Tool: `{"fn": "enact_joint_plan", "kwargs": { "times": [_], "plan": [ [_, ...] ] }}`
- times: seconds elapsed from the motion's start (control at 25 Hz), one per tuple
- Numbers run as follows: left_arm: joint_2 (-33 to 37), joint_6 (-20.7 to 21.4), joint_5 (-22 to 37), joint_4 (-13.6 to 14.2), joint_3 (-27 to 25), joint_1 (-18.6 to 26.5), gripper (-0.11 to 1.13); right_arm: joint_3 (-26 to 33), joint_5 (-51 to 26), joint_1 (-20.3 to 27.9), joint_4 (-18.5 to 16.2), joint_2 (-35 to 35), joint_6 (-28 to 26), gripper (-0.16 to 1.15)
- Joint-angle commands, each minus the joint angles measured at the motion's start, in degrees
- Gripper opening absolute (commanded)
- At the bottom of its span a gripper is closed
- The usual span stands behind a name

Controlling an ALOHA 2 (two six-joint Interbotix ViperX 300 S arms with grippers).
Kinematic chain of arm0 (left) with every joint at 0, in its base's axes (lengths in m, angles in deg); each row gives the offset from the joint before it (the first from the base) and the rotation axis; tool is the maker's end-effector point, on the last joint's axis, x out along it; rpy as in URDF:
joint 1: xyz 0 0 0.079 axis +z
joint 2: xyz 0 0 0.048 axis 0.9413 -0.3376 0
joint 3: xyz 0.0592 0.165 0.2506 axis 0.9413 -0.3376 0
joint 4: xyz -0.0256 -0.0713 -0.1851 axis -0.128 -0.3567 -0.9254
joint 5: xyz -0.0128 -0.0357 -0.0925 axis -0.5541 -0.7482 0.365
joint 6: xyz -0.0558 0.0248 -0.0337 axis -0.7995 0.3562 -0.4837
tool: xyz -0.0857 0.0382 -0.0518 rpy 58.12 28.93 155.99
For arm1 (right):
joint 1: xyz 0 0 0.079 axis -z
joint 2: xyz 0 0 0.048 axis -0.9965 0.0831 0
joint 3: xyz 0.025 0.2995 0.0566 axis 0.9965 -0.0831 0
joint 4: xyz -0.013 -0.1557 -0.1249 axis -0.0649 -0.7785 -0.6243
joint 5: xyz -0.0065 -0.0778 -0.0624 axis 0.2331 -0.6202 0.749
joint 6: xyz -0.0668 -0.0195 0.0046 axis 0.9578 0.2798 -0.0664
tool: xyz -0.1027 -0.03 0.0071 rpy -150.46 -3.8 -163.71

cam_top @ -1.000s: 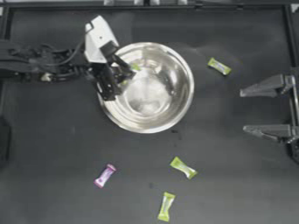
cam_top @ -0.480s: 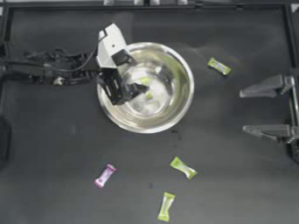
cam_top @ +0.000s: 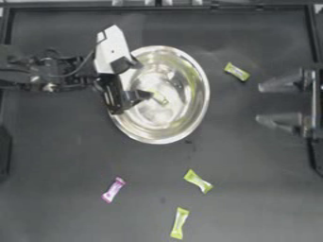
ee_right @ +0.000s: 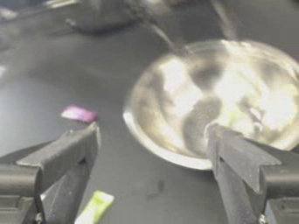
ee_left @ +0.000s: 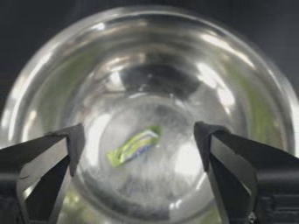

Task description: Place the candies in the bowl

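The shiny silver bowl (cam_top: 189, 71) stands just behind the table's centre. My left gripper (cam_top: 144, 79) hangs open over the bowl's left rim, holding nothing. One yellow-green candy (cam_top: 159, 98) lies loose on the bowl's bottom; the left wrist view shows this candy (ee_left: 134, 145) between and below the spread jaws. Another yellow-green candy (cam_top: 236, 72) lies right of the bowl. Two more (cam_top: 198, 181) (cam_top: 179, 222) lie in front of it, with the pink-purple candy (cam_top: 113, 189) to their left. My right gripper (cam_top: 277, 101) waits open at the right edge.
In the right wrist view the bowl (ee_right: 175, 144) fills the far right, with the pink-purple candy (ee_right: 79, 114) and a yellow-green candy (ee_right: 96, 205) on the dark table nearer me. A raised black frame (cam_top: 157, 7) borders the table.
My left gripper carried a yellow-green candy over the bowl's rim, opened, and the candy dropped to the bowl's bottom. The right arm shifted slightly.
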Motion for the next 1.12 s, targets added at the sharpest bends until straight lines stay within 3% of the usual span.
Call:
{"fn": "enact_joint_plan", "kwargs": {
  "times": [0.04, 0.16, 0.32, 0.44, 0.72, 0.88, 1.12],
  "plan": [
    [7.2, 0.0, 2.4, 0.5, -0.6, -0.8, 1.03, 4.3, -4.7, 4.9, 0.7, 3.2, 0.1, 1.00],
    [11.0, 0.0, 4.7, 0.5, -2.3, -1.4, 1.03, 7.6, -10.4, 9.7, 0.1, 6.6, 0.4, 1.00],
    [15.0, 0.0, 5.7, 0.5, -4.6, -2.2, 1.03, 12.6, -18.4, 13.3, -4.5, 12.7, 0.4, 1.00],
    [17.6, -0.1, 5.7, 0.4, -6.2, -2.5, 1.03, 15.9, -22.5, 16.3, -5.4, 17.0, -0.4, 1.00],
    [20.1, -0.3, 6.0, 0.1, -8.6, -3.6, 1.03, 23.2, -28.8, 19.6, -10.4, 27.3, -0.4, 1.00],
    [21.4, -0.4, 7.2, -0.4, -9.4, -3.8, 1.03, 26.1, -32.8, 22.2, -11.2, 32.7, 0.5, 1.00],
    [23.7, -0.4, 7.3, -0.8, -11.2, -4.0, 1.03, 27.2, -31.7, 24.7, -10.3, 39.0, 4.2, 1.00]
  ]
}}
